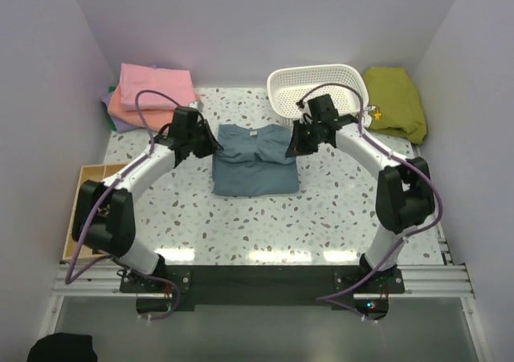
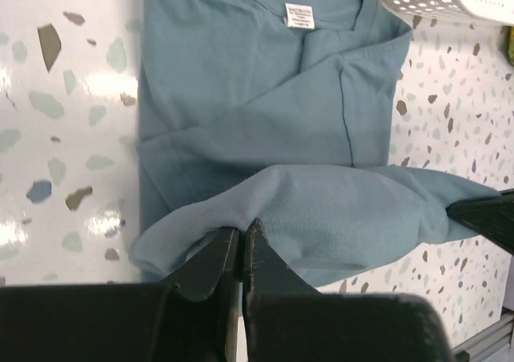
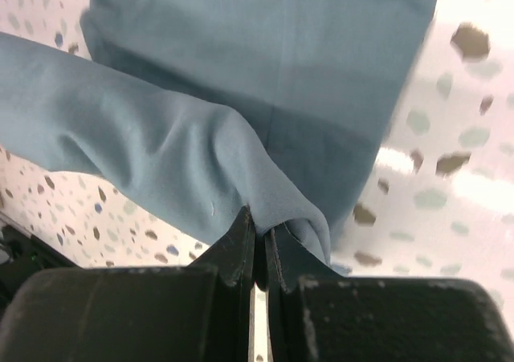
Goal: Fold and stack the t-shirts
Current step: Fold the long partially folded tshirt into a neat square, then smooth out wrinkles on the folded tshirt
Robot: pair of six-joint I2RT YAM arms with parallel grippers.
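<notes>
Edge of blue-grey t-shirt (image 2: 265, 97) in left claw (image 2: 242, 242) and right claw (image 3: 259, 235)

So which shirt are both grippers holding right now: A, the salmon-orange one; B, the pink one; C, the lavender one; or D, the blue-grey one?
D: the wrist views show the left gripper and the right gripper each shut on a raised fold of the blue-grey t-shirt.

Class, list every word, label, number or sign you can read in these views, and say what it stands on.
The white neck label on the blue-grey t-shirt: printed lines, too small to read.
No other text shows in any view.
</notes>
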